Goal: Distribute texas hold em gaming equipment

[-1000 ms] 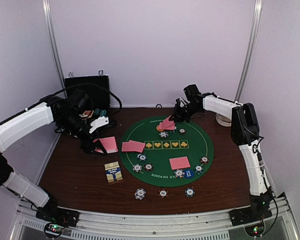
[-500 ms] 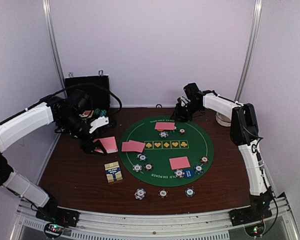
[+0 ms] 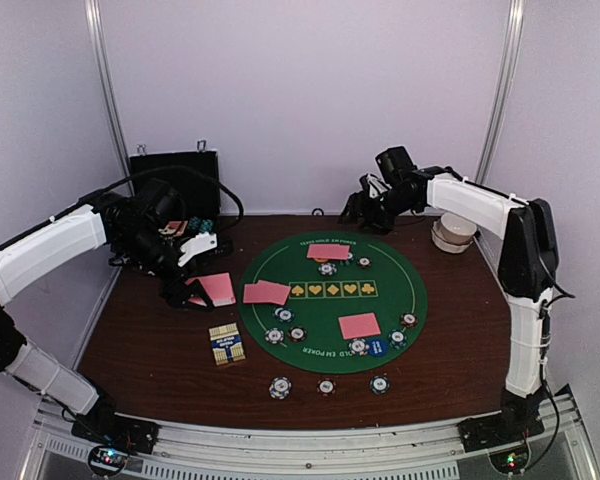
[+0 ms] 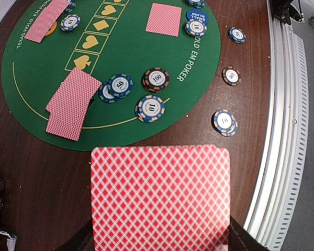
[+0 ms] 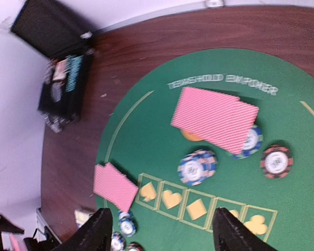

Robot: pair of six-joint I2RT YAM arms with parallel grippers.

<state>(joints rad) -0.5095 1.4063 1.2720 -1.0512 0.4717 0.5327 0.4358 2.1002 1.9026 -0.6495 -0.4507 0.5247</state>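
Observation:
My left gripper (image 3: 188, 290) holds a stack of pink-backed playing cards (image 4: 160, 198), held low over the wood left of the green mat (image 3: 330, 305). More cards lie on the mat: a pair at its left edge (image 3: 266, 293), one near right (image 3: 359, 325), and a pair at the far side (image 3: 328, 252), which partly covers an orange disc (image 5: 191, 137). Poker chips (image 3: 283, 314) sit in small groups around the mat, and three (image 3: 325, 386) lie on the wood in front. My right gripper (image 3: 365, 212) hangs open and empty above the mat's far edge, its fingertips (image 5: 97, 230) spread wide.
An open black case (image 3: 175, 185) stands at the back left behind my left arm. A white bowl (image 3: 453, 235) sits at the back right. A small card box (image 3: 226, 345) lies on the wood left of the mat. A metal rail (image 4: 282, 130) runs along the near table edge.
My right gripper let go of the cards it held; they now lie flat at the mat's far side. It opened and pulled up and back. The left arm stayed still.

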